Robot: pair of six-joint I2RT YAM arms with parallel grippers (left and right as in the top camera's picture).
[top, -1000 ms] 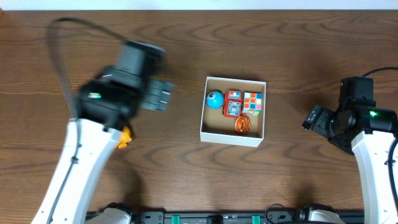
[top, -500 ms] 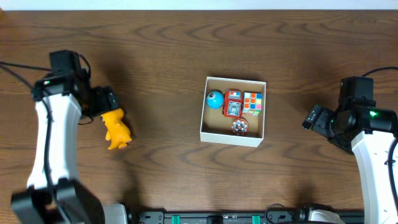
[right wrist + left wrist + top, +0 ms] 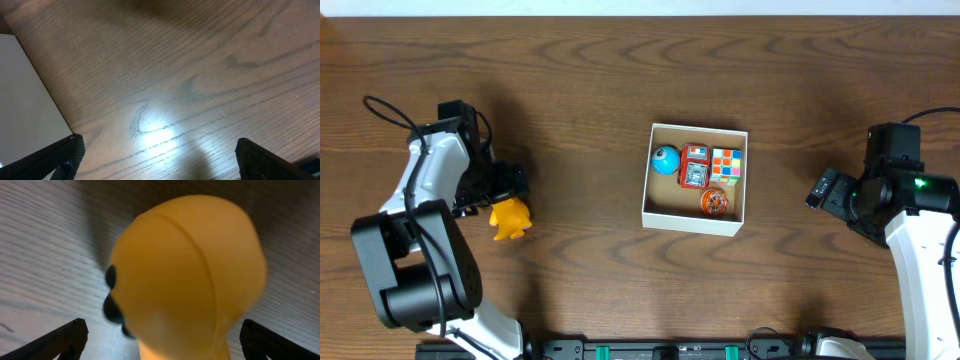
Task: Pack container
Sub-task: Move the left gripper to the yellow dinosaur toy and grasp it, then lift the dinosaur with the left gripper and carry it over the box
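The left gripper (image 3: 503, 190), jaws wide, hangs over the yellow toy (image 3: 508, 218) at the left; an off-centre squeeze could squirt its rounded head out. The right gripper (image 3: 820, 190) sits open.

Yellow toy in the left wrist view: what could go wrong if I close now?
The yellow toy is rounded and nearly fills the gap of the open left tool; closing may squeeze it out sideways. The container already holds four toys toward its far and right sides, so a drop off the bare near-left corner could land on them.
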